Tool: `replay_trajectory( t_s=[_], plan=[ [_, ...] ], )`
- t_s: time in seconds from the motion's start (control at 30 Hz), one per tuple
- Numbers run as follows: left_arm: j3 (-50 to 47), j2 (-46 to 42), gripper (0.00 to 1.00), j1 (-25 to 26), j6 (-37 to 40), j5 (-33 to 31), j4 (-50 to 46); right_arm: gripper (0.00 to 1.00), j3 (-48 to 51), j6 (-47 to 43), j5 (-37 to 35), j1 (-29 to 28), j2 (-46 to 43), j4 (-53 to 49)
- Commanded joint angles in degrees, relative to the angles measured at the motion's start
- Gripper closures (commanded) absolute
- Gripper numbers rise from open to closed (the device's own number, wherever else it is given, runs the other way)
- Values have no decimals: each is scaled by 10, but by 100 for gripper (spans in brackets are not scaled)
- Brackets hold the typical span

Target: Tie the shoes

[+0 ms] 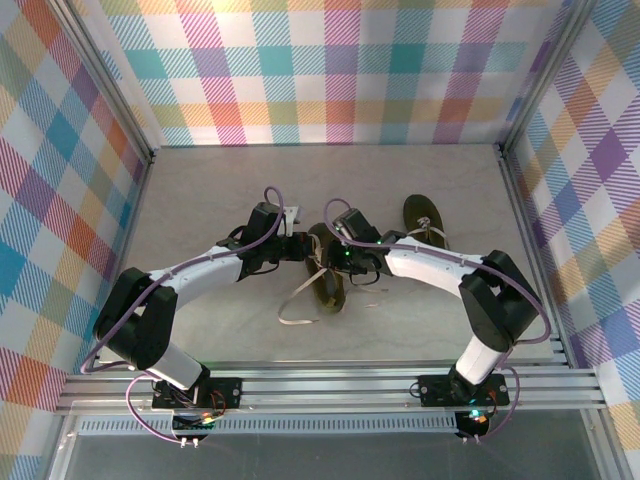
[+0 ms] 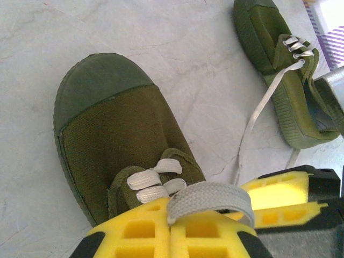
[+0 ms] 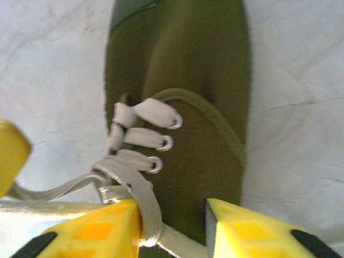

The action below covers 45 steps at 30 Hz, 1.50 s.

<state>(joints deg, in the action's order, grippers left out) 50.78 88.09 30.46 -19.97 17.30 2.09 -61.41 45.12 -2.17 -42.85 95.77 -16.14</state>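
Knot under way: left gripper (image 2: 171,226) pinches a flat pale-grey lace (image 2: 209,194) above the olive-green canvas shoe (image 2: 113,134) beneath it; right gripper (image 3: 172,212) half-open; second shoe (image 2: 277,64) untied too.

Pale marbled tabletop (image 1: 200,180), plaid walls (image 1: 330,70) around.

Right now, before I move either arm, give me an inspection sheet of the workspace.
Surface: pale marbled tabletop.
Job's things: near shoe untied; far shoe untied, apart on the right.
Clutter: nothing seen.
Claws: left claw shut on the near shoe's lace; right claw open over the same shoe.
Cables: purple cables loop beside each claw.
Surroundings: plaid walls, aluminium frame.
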Motion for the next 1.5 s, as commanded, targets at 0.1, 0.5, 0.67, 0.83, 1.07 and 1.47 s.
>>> replay_trajectory(
  t_s=[0.1, 0.5, 0.67, 0.83, 1.07, 1.47],
  plan=[
    [-8, 8, 100, -6, -4, -6, 11, 75, 20, 13, -68, 0, -44, -26],
    [-7, 18, 100, -9, -19, 6, 23, 82, 11, -37, 17, -9, -73, 26],
    [-2, 23, 100, -10, -21, 18, 27, 87, -2, 7, 81, -9, -41, 55],
    [-3, 22, 100, -10, -17, 19, 23, 87, -13, 23, 58, -9, -16, 33],
    [-6, 18, 100, -10, -14, 18, 20, 84, -21, 30, 41, -9, -1, 16],
    [-10, 16, 100, -11, -13, 15, 22, 76, -26, 33, 24, -9, 3, 0]
  ],
)
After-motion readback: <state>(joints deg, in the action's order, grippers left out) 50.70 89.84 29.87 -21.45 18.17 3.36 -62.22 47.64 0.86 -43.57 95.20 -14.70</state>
